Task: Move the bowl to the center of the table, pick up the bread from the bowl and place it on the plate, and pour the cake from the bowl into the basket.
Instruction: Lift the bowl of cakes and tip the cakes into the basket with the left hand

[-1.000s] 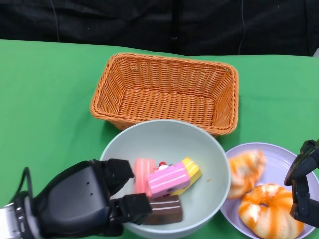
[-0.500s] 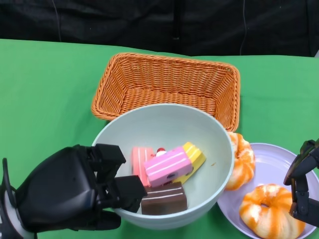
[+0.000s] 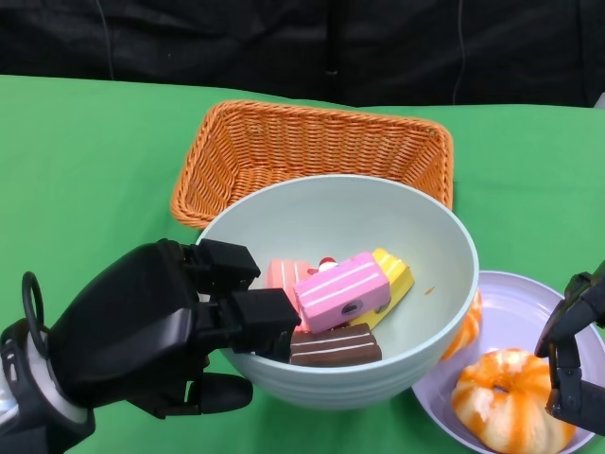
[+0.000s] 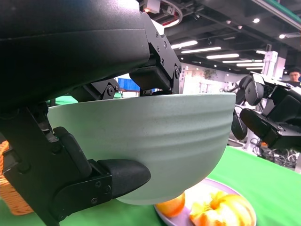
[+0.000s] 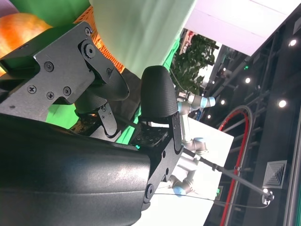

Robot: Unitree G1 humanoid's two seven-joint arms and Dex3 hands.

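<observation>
Pale green ribbed bowl, one only, is gripped at its near rim by the black left hand and held off the green cloth table, in front of one orange wicker basket and a dark backdrop. It carries four cake slices, and two glazed orange bread rolls lie on one lilac plate. The black right hand beside the plate holds nothing.

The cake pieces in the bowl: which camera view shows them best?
The head view: it looks down into the bowl, so the cake pieces lie in plain sight. The left wrist view shows only the bowl's outer wall; the right wrist view shows only part of that wall, no cake.
</observation>
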